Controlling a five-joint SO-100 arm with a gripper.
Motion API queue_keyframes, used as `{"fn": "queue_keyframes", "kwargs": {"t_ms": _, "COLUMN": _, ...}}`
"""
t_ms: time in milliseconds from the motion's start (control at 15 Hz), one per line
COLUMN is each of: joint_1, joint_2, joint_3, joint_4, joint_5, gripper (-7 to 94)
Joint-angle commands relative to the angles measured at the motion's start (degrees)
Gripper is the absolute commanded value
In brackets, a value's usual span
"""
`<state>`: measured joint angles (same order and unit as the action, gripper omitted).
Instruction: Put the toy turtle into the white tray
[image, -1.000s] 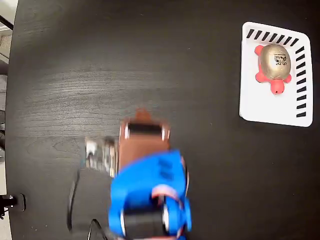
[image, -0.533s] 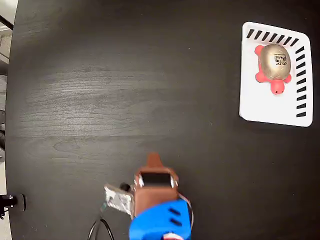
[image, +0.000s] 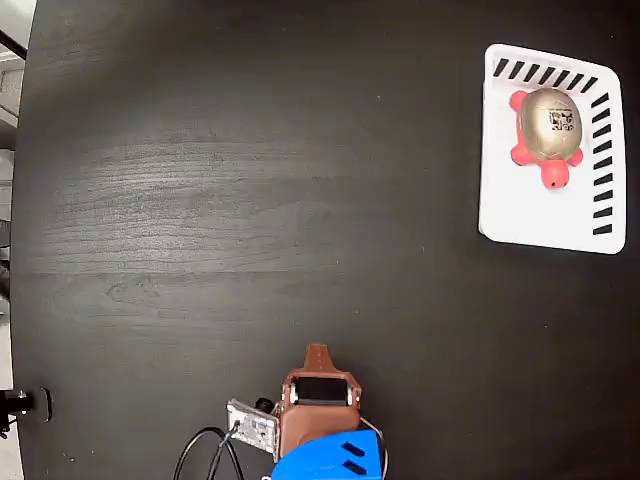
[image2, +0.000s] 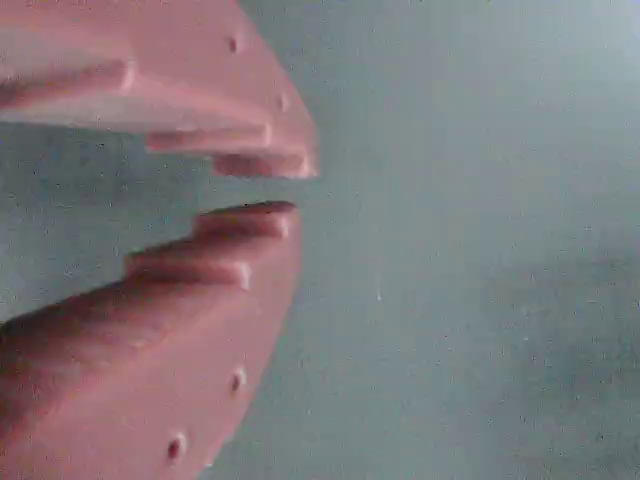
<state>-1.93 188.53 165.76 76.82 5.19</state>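
Turtle (image: 548, 130) lies inside the white tray (image: 545, 220), in its upper half as the fixed view shows it, shell up with the code sticker showing, head pointing toward the lower part of the picture and slightly right. Its long axis runs roughly along the tray's longer side. Tray sits at the upper right of the black table (image: 200, 180), its right edge close to the picture border; slanted black slots line its top and right edges. End effector (image: 317, 355) sits at the bottom centre of the fixed view, tucked close to the arm's base, well apart from the tray; the turtle lies up and to the right of it, across a wide stretch of bare table. In the wrist view the end effector (image2: 270, 185) shows two pink fingers (image2: 200, 290) nearly pressed together, only a thin gap between the tips and nothing pinched between them; beyond them only blurred table surface is visible. Judgement: with the turtle resting within the tray walls and the end effector empty and pulled clear, the task appears complete, and no further approach seems called for. Were a correction needed, the path from the end effector to the tray is unobstructed; the tray's near wall would be the only edge to clear.
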Motion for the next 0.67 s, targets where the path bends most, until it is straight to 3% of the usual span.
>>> {"fn": "queue_keyframes", "kwargs": {"t_ms": 0, "joint_1": -0.3, "joint_2": 4.1, "joint_3": 0.1, "joint_4": 0.5, "joint_5": 0.8, "gripper": 0}}
{"fn": "queue_keyframes", "kwargs": {"t_ms": 600, "joint_1": 0.0, "joint_2": 4.6, "joint_3": 0.3, "joint_4": 0.6, "joint_5": 0.4, "gripper": 0}}
